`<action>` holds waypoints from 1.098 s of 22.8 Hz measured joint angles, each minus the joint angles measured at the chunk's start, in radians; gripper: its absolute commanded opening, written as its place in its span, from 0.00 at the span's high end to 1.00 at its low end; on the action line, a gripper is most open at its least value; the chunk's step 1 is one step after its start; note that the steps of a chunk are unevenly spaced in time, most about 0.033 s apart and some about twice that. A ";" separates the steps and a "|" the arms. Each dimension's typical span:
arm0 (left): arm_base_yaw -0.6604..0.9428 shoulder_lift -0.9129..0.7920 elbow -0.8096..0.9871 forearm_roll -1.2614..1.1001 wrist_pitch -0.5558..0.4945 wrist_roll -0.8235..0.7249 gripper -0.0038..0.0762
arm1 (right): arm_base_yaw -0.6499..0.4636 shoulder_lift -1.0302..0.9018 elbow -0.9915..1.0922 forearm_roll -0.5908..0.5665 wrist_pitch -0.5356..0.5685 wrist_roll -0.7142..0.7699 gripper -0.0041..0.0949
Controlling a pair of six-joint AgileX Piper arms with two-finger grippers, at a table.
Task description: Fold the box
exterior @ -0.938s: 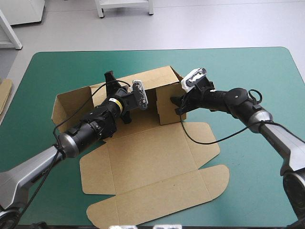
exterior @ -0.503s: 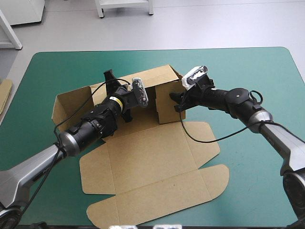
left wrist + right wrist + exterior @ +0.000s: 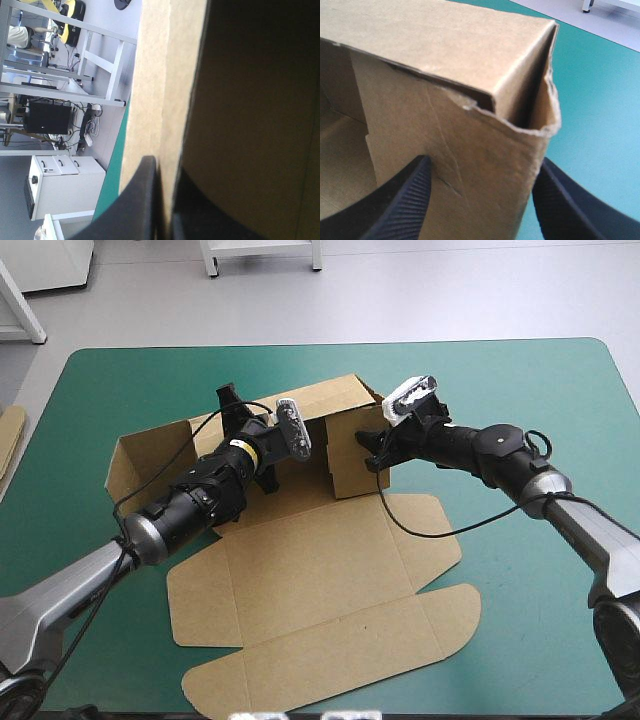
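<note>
On the worktop point(image 3: 520, 390): one box point(image 3: 320, 570) sits left of the middle, with its raised part toward the far edge and its flat part toward the near edge.
Cover: teal-green, smooth, with rounded corners.
Box material: brown board, matt and plain, fibrous where it is cut.
Box shape: a cut sheet, part-formed. The far wall point(image 3: 310, 405) and left wall point(image 3: 125, 470) stand upright. The right wall point(image 3: 350, 455) stands as a hollow, doubled column. The rest of the sheet lies flat, ending in round-cornered flaps.
Wear: in the right wrist view the right wall's top edge is ragged and buckles outward at the corner, and a faint crease runs slantwise down its face.
Left hand point(image 3: 167, 170): all but closed, gripping the far wall at its top edge, the sheet pinched between the two fingers with one on each face.
Right hand point(image 3: 484, 165): about half open and straddling the right wall, which stands between its fingers point(image 3: 405, 200). One finger is against the wall's broad face. The other is just beside the outer edge, and I cannot tell whether it touches.
Finger texture: black, broad, curved like fins, finely ribbed on the inner faces.
Count: one box, three raised walls, two hands with two fingers each, and one edge of spare board point(image 3: 8, 440) at the worktop's left edge.
</note>
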 measured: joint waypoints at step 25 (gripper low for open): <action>0.000 0.000 -0.007 0.015 0.011 -0.024 0.96 | 0.108 0.073 -0.001 0.116 -0.217 -0.074 0.57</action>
